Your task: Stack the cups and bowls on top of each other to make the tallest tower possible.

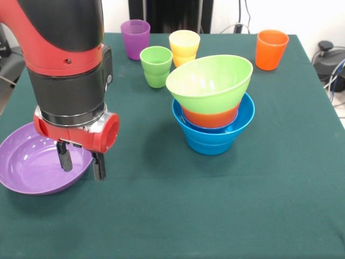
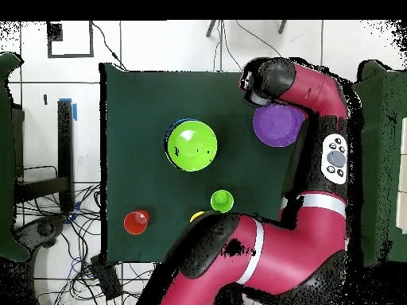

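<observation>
My gripper [image 1: 81, 163] is open and hangs low over the right rim of the large purple bowl [image 1: 29, 162]. One finger [image 1: 65, 159] is above the bowl and the other [image 1: 98, 168] is outside it. The tower [image 1: 213, 108] stands mid-table: a tilted lime green bowl [image 1: 210, 81] on a small orange bowl [image 1: 211, 117], inside a blue bowl [image 1: 213, 137]. The purple cup [image 1: 135, 39], green cup [image 1: 156, 66], yellow cup [image 1: 184, 47] and orange cup [image 1: 271, 49] stand apart at the far side. Other blue bowls are not separately visible.
In the overhead view the arm [image 2: 318, 91] curves over the purple bowl [image 2: 278, 127] and hides the gripper. The tower [image 2: 191, 144], green cup [image 2: 222, 201] and orange cup [image 2: 137, 222] show on the green table [image 2: 143, 103]. Cables lie off the table's edge.
</observation>
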